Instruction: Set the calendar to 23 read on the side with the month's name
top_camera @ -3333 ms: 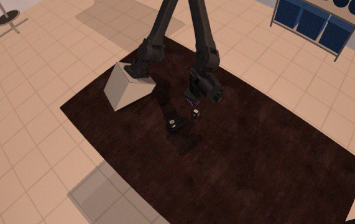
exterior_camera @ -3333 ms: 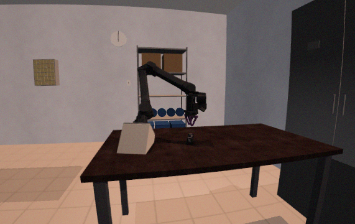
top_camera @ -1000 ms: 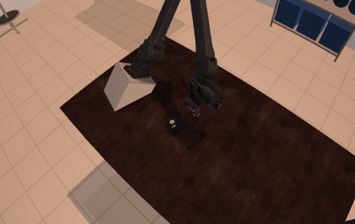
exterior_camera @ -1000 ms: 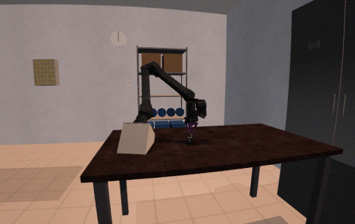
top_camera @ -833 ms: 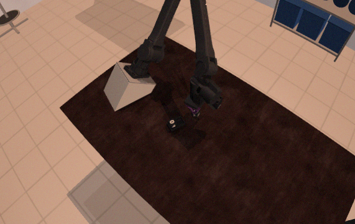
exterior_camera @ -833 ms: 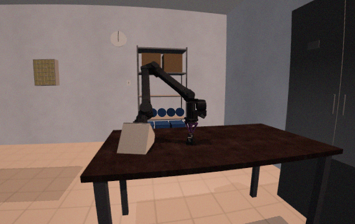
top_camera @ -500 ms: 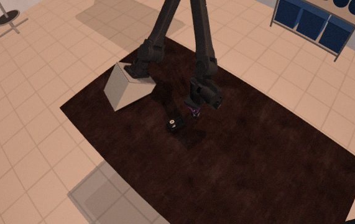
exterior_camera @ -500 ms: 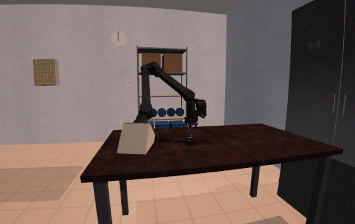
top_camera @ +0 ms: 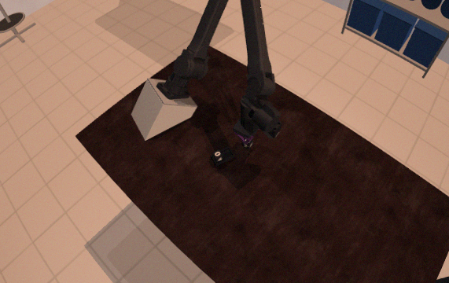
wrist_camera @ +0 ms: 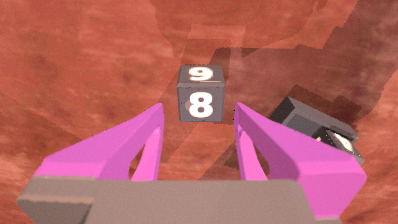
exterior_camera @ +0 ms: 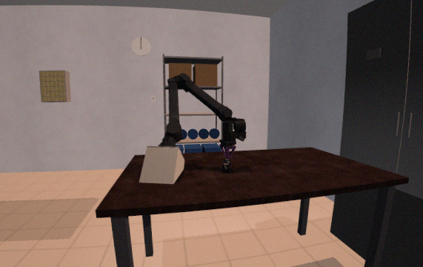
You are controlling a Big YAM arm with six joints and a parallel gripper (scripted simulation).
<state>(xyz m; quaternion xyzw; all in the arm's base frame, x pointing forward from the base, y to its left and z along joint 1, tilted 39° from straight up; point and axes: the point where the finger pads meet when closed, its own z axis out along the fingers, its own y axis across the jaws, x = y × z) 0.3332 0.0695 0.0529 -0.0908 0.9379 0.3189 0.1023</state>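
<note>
A dark cube [wrist_camera: 201, 95] [top_camera: 248, 145] stands on the table outside the tray. In the wrist view it shows an 8 on its larger visible face and a 9 on the face beyond. My gripper [wrist_camera: 198, 111] [top_camera: 247, 144] [exterior_camera: 227, 159] is partly open, with its purple fingers pointing down and a gap from the cube on each side in the wrist view. The dark tray [wrist_camera: 306, 121] [top_camera: 229, 152] lies to the right in the wrist view. A second dark cube [wrist_camera: 343, 142] [top_camera: 218, 155] is in one end of it, with a 0 on one face. The month's name cannot be read.
The dark brown table [top_camera: 326, 189] [exterior_camera: 289, 174] carries the pale slanted base block [top_camera: 165, 118] [exterior_camera: 161, 165] of the arm, to the left of the tray in the top view. The right finger is close to the tray in the wrist view.
</note>
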